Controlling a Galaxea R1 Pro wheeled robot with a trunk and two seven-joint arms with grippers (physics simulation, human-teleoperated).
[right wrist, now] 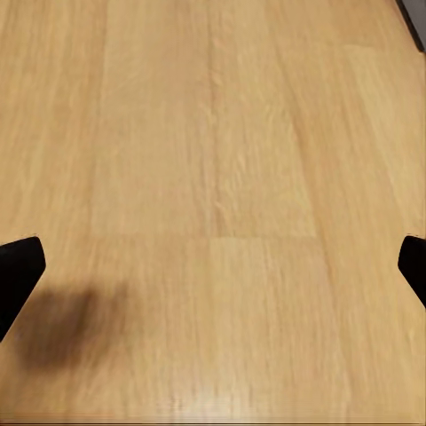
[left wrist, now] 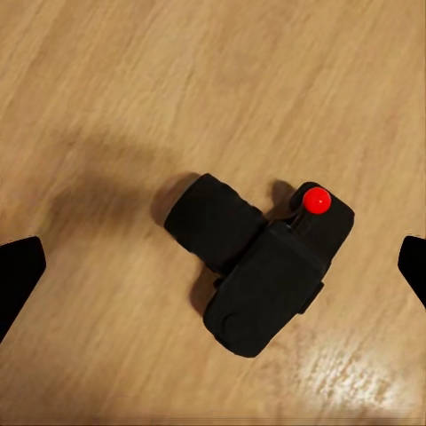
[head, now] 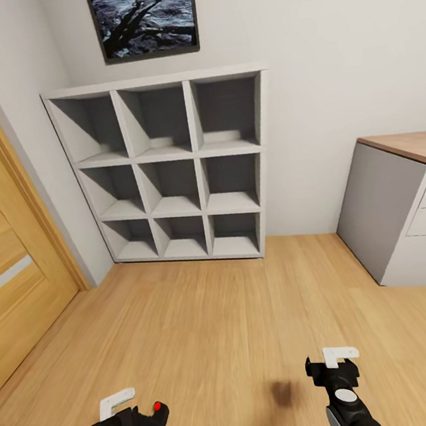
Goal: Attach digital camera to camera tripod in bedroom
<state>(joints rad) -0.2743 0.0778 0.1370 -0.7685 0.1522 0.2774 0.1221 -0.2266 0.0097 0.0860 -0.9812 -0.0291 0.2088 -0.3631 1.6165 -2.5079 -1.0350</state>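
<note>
The digital camera [left wrist: 262, 266], a chunky black body with a red round button [left wrist: 317, 201] on top, lies on the light wood floor with a tight shadow beneath it. In the head view the digital camera [head: 151, 422] sits at the bottom left, right beside my left gripper [head: 131, 413]. From above, the left gripper [left wrist: 213, 275] straddles it, open, with its fingertips [left wrist: 18, 271] far out on either side and not touching. My right gripper [head: 328, 362] hangs open over bare floor, nothing between its fingers [right wrist: 18, 271]. The camera tripod is out of view.
A grey cube shelf [head: 167, 168] stands against the white wall ahead, under a dark framed picture [head: 143, 16]. A wooden door [head: 9, 264] is at the left. A grey drawer unit with a wood top [head: 406, 209] stands at the right. Open floor [head: 213, 319] lies between.
</note>
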